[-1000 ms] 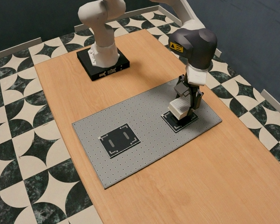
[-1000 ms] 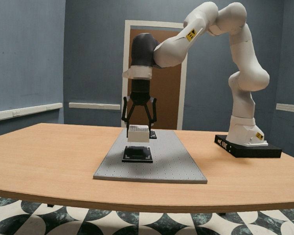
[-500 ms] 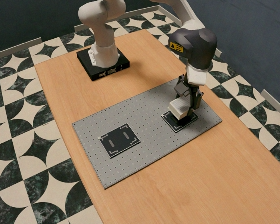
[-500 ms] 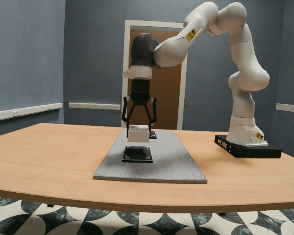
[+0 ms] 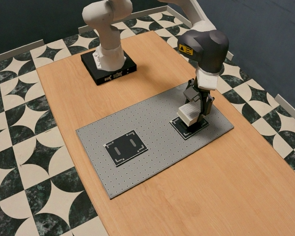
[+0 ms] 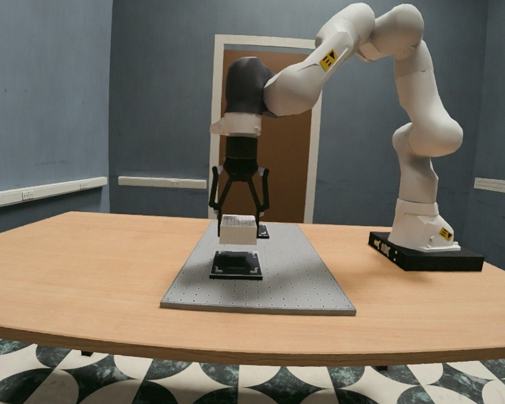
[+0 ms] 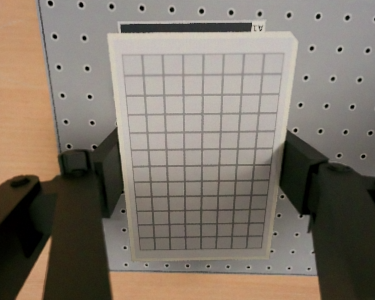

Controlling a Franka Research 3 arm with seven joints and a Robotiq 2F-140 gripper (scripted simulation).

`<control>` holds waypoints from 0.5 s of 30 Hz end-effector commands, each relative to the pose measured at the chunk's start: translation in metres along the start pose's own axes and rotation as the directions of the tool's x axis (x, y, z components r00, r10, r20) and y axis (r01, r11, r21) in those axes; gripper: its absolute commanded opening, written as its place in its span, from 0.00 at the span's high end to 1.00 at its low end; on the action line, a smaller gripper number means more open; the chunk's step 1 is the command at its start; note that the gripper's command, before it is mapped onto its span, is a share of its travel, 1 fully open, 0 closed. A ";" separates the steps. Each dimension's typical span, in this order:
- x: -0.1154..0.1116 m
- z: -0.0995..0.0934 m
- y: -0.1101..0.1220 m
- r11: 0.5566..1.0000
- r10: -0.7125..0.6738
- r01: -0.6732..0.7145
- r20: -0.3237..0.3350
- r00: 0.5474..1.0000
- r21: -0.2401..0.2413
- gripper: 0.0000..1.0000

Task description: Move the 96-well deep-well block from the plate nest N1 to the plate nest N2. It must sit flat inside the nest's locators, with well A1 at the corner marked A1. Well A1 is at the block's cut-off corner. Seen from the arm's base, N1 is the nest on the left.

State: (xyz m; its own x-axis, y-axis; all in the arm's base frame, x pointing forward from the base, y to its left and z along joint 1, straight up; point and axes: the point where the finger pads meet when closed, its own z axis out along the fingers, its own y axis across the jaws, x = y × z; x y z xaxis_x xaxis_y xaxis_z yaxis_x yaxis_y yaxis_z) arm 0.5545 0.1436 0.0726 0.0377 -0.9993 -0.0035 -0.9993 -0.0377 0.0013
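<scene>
A wooden table (image 5: 193,177) in a blue-walled room carries a grey perforated breadboard (image 5: 152,119). The 96-well deep-well block (image 6: 238,229) hangs level in the air, directly above one black plate nest (image 6: 236,266) and clear of it. The claw (image 6: 238,228) is clenched on the block's long sides, its pads (image 7: 298,175) pressed against them. The other plate nest (image 5: 125,147) sits bare, well apart on the breadboard.
</scene>
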 end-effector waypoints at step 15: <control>0.009 -0.003 0.000 1.000 0.020 -0.020 0.002 1.000 0.002 0.40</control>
State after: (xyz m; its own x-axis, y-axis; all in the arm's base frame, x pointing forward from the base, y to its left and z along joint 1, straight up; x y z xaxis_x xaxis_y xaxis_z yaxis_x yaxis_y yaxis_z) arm 0.5533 0.1420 0.0729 0.0333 -0.9994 -0.0038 -0.9994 -0.0333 0.0023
